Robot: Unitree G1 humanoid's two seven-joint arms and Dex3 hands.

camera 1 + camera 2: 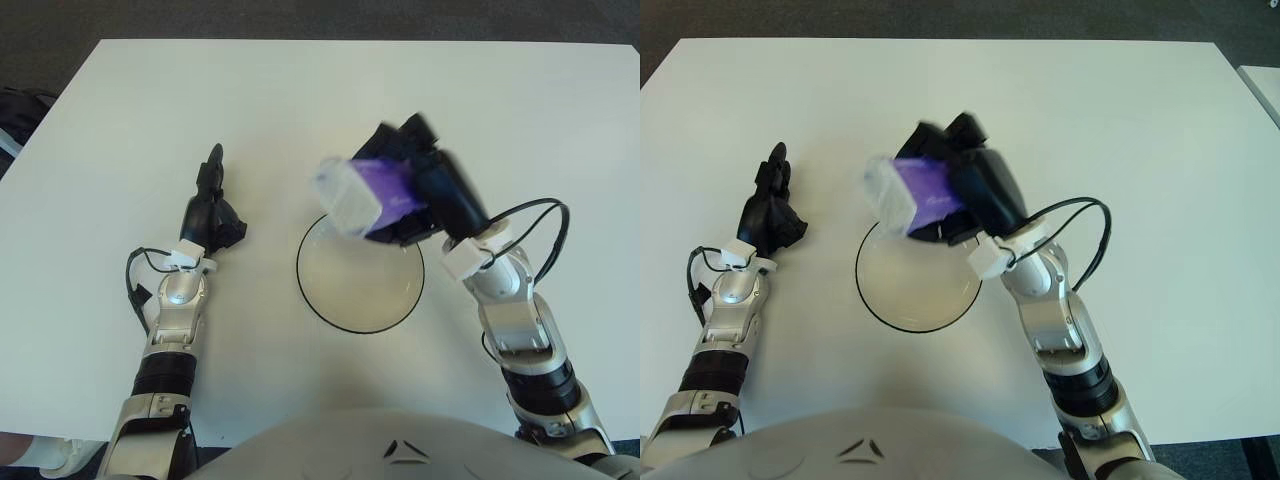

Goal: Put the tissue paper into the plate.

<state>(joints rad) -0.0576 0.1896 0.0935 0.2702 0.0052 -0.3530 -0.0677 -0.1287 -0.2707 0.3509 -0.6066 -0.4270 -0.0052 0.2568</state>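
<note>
A purple and white tissue pack (365, 195) is held in my right hand (415, 190), whose fingers are curled around it. The pack hangs just above the far rim of a round, cream plate with a dark rim (360, 320), which sits on the white table in front of me. The pack also shows in the right eye view (910, 195), over the plate (910, 310). My left hand (212, 210) shows to the left of the plate, holding nothing, with a finger pointing away from me.
The white table (320, 100) stretches wide around the plate. Dark floor lies beyond its far edge. A cable loops beside each wrist.
</note>
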